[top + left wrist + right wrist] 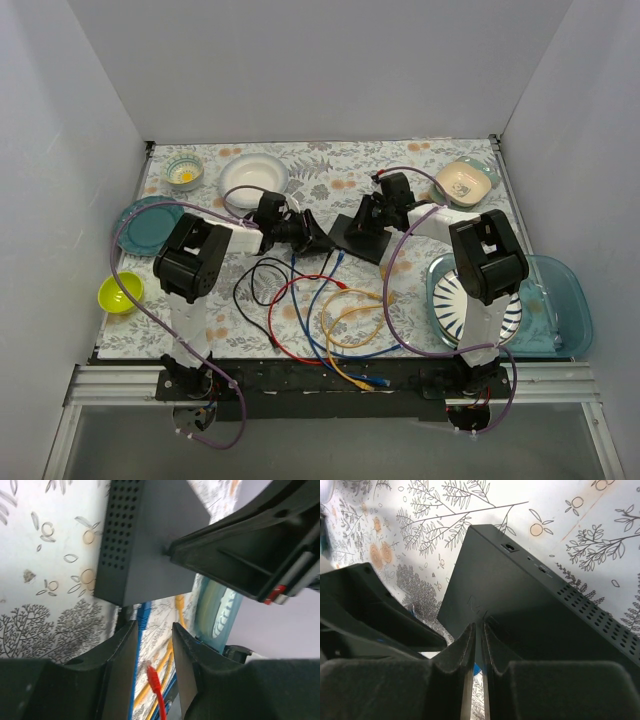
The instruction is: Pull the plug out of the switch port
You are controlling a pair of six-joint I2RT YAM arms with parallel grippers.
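The switch is a flat black box in the middle of the table, also in the left wrist view and the right wrist view. A blue plug sits at its near edge with its cable running back between my left fingers. My left gripper is open, its jaws either side of the blue cable just short of the plug. A loose red plug lies below. My right gripper is shut and empty, its tips on top of the switch.
Loose red, blue, yellow and black cables lie in front of the switch. A teal tray with a striped plate stands at the right. Bowls stand at the back, a green bowl at the left.
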